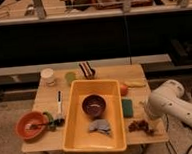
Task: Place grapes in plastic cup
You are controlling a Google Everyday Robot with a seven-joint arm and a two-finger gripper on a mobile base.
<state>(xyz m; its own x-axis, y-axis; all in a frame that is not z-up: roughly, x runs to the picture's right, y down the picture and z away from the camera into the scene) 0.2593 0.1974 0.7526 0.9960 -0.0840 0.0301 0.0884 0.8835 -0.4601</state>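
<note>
Hanging over the right end of the counter (46,98), the robot's white arm bends down and to the left. Its claw (148,117) sits at the arm's lower tip, just above and beside the grapes (141,126), with its fingers apart. The grapes, a small dark reddish-purple bunch, lie on the wood near the front right corner, just to the right of the yellow bin (74,139).

The plastic cup (70,77), pale yellow-green, stands upright at the back left of the counter, well apart from the grapes, with the bin between them. A white cup (48,75) stands just to its left.

Inside the bin are a dark maroon bowl (94,104) and, in front of it, a crumpled grey-blue cloth (100,126). A green sponge (127,107) lies just outside the bin's right wall, with an orange fruit (123,89) behind it. An orange-red bowl (30,125) sits near the front left corner.
</note>
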